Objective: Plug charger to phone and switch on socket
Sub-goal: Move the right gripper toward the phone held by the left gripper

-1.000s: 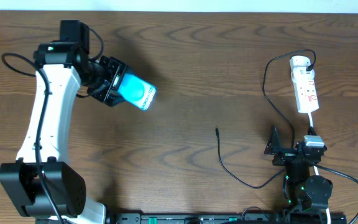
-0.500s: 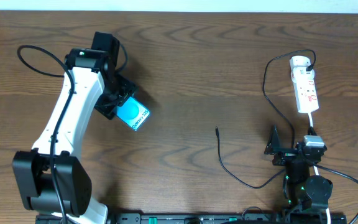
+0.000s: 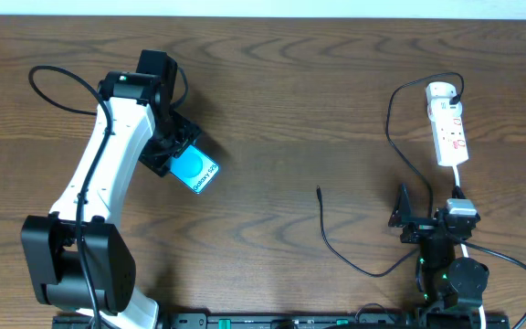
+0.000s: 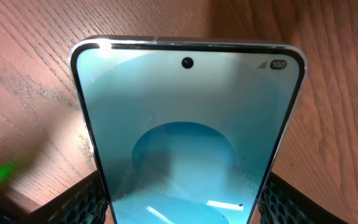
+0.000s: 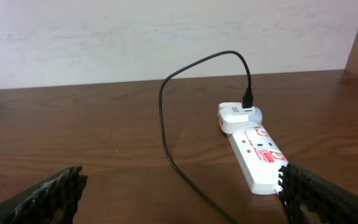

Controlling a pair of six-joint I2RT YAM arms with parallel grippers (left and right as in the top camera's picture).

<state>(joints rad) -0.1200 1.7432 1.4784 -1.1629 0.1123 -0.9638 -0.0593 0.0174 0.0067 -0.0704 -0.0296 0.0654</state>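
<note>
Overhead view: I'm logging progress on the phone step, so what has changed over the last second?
The left gripper, shut on the phone, carried it toward the robot's side of the table and turned it as the arm swung rightward. Most of that came early, with barely any shift since. The charger, the socket and the open right gripper stayed put.
</note>
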